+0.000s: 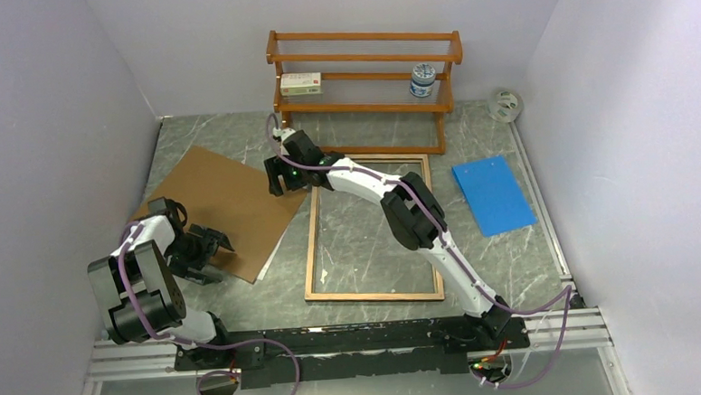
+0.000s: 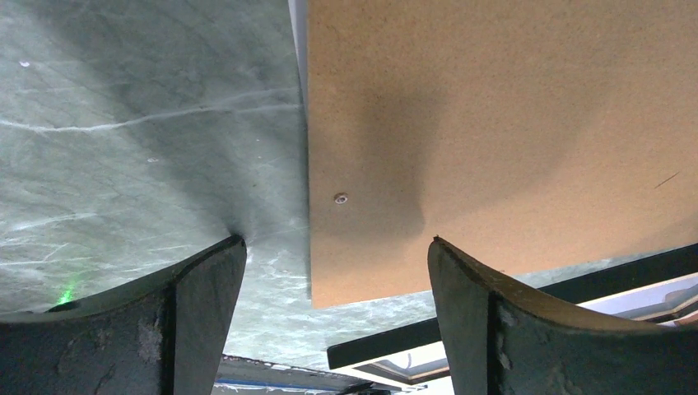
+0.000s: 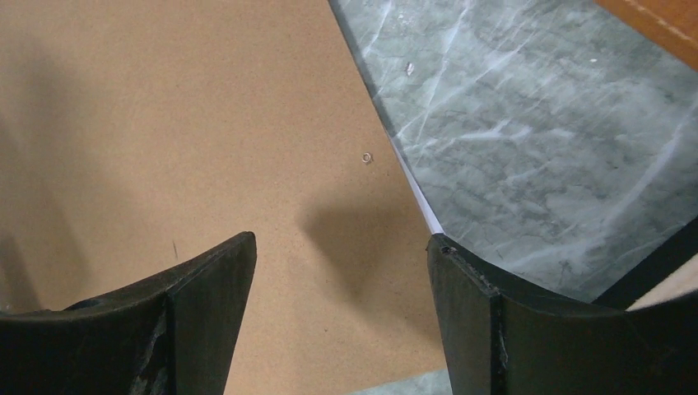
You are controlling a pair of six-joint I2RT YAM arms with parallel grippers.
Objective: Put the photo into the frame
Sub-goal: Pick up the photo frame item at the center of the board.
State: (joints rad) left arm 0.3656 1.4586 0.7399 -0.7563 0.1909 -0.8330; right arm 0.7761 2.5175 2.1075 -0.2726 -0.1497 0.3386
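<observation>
The photo shows only as a thin white strip under the brown backing board (image 1: 216, 204), along the board's edge (image 1: 280, 237). The strip also shows in the right wrist view (image 3: 416, 196) and the left wrist view (image 2: 300, 49). The frame (image 1: 312, 254) lies flat mid-table, wood-brown side up, with the marble showing through its glass. My left gripper (image 1: 223, 258) is open and empty at the board's near corner (image 2: 370, 271). My right gripper (image 1: 273, 179) is open and empty over the board's right corner (image 3: 247, 148), between board and frame.
A wooden shelf rack (image 1: 363, 70) at the back holds a small box (image 1: 300, 83) and a jar (image 1: 422, 80). A blue sheet (image 1: 493, 195) lies right of the frame. A tape roll (image 1: 505, 105) sits at the back right. White walls close in on both sides.
</observation>
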